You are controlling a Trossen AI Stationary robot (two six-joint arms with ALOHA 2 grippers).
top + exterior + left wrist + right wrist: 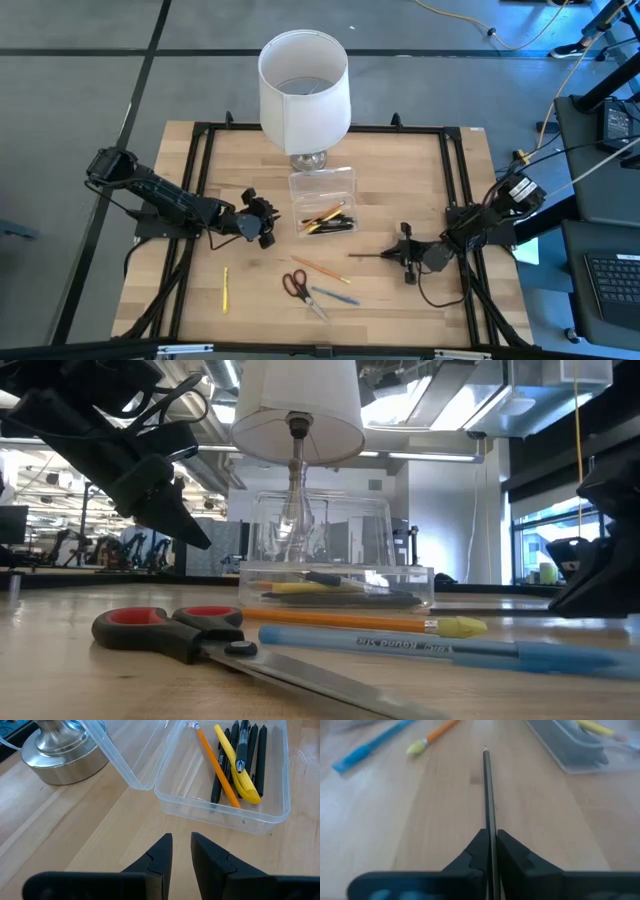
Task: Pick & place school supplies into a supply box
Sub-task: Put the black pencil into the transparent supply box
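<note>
My left gripper (181, 851) hung nearly closed and empty beside the open supply box (322, 205), while my right gripper (490, 845) pinched a dark pencil (488, 795) low over the table right of it, and I feared that thin shaft might twist loose.

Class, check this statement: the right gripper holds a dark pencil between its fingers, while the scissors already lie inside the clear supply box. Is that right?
Not quite. The right gripper does hold the dark pencil, but the scissors lie on the table, outside the clear supply box. The high view shows this.
</note>
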